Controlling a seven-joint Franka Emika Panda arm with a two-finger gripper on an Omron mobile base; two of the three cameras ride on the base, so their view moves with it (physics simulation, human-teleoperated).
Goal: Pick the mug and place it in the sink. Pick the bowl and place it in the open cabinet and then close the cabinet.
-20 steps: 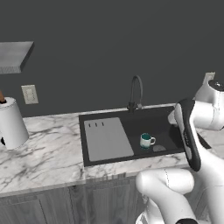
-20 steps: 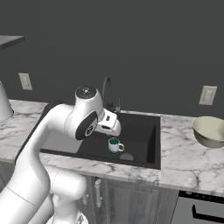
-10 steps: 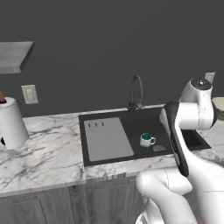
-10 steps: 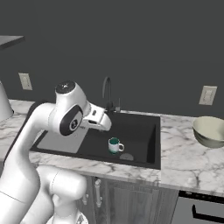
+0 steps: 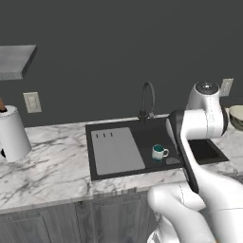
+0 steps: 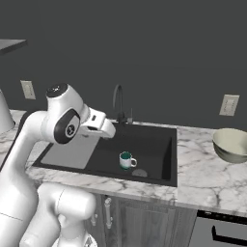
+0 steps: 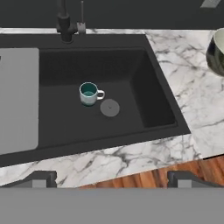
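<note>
End effector [image 7: 112, 177] fully spread, empty, above sink [image 7: 144, 109] w/ mug [image 7: 89, 94] upright inside.

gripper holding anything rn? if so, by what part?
Nothing is held. The gripper is open, with only counter edge and floor between its fingertips. The mug stands upright in the sink beside the drain, and the bowl sits on the counter.

Arm raised, elbow bent; claw [image 7: 111, 178] wide open, empty, pointing down.
</note>
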